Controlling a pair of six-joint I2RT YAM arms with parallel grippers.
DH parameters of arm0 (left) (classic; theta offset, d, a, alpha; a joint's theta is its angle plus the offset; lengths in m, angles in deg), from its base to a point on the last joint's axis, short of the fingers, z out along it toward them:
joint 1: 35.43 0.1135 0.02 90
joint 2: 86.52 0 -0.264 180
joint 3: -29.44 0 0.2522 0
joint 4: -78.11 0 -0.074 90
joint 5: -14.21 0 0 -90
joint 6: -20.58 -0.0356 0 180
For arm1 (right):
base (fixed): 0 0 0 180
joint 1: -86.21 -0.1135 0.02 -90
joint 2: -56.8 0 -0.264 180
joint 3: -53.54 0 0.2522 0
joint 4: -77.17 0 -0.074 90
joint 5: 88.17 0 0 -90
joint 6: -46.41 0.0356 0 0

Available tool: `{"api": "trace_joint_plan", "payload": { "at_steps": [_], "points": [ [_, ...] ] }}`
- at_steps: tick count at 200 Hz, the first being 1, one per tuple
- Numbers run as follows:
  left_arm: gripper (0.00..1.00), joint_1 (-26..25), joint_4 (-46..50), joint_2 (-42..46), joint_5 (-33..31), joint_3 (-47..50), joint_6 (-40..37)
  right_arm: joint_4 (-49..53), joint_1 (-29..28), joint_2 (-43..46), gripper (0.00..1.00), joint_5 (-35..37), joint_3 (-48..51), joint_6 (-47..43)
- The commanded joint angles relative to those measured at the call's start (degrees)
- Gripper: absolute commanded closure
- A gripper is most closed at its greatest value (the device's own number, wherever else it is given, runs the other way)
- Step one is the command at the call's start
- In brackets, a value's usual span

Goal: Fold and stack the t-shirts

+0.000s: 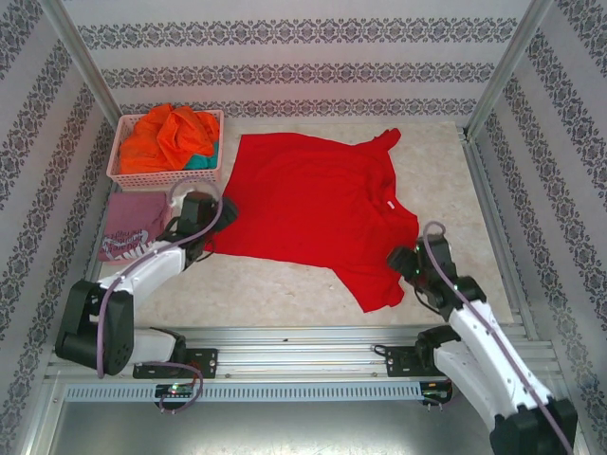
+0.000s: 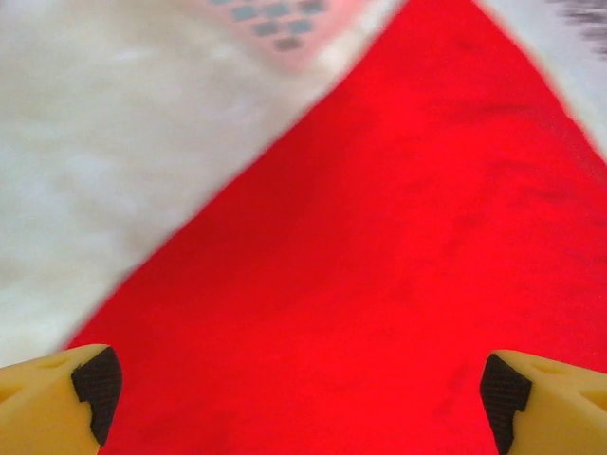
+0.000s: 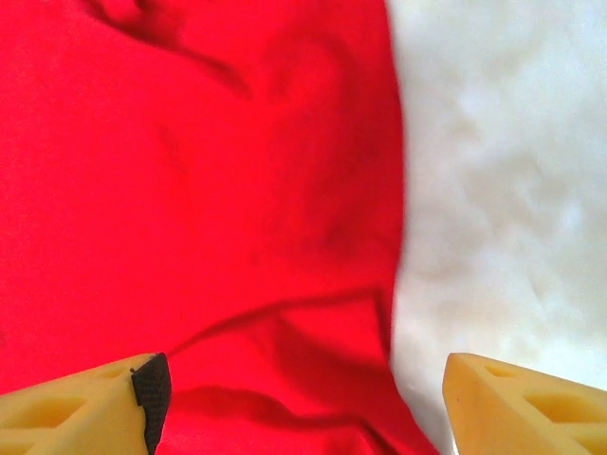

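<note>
The red t-shirt [image 1: 313, 204] lies spread out in the middle of the bench [image 1: 275, 294]. My left claw [image 2: 297, 389] hangs wide open over its 8 o'clock corner, gripping nothing, and my right claw [image 3: 302, 398] stands wide and empty above the sleeve at 4 o'clock. The maroon t-shirt [image 1: 128, 227] lies folded at the bench's 9 o'clock, just beside the pink basket [image 1: 121, 176] at 10 o'clock, which holds the orange t-shirt [image 1: 166, 137] and the teal t-shirt [image 1: 201, 162].

Centre t-shirt [image 1: 313, 204]: plain bright red
Left t-shirt [image 1: 128, 227]: dusty maroon, white print
Basket [image 1: 142, 176]: pink lattice
Basket t-shirts: orange t-shirt [image 1: 166, 137], teal t-shirt [image 1: 201, 161]
Surface [image 1: 285, 294]: pale cream, marbled
Walls [image 1: 285, 33]: white, dark floral bands
Jaws: yellow, black pads [image 2: 95, 384]
</note>
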Motion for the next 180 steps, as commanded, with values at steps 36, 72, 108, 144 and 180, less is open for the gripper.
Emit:
{"api": "trace_joint_plan", "payload": {
  "at_steps": [36,72,108,144,180],
  "points": [
    [0.01,-6.64,-8.03,-19.8,10.61,-12.2,-3.58,-28.97,3.5,-34.77,0.4,0.86,-22.23,-16.75],
    [0.01,-8.32,-10.47,-24.89,13.1,-11.61,0.39,-27.72,7.54,-57.41,0.57,-7.25,-43.33,-15.39],
    [0.01,-8.77,-11.12,-25.07,12.5,-7.8,1.91,-23.35,10.16,-74.82,0.63,-12.43,-62.57,-11.61],
    [0.0,-8.74,-11.09,-25.51,11.66,-6.18,2.32,-20.94,12.28,-86.57,0.65,-18.37,-75.31,-4.71],
    [0.0,-8.74,-10.53,-25.5,10.81,-6.08,1.9,-18.2,13.14,-93.82,0.68,-18.47,-82.99,-0.62]
  ]
}}
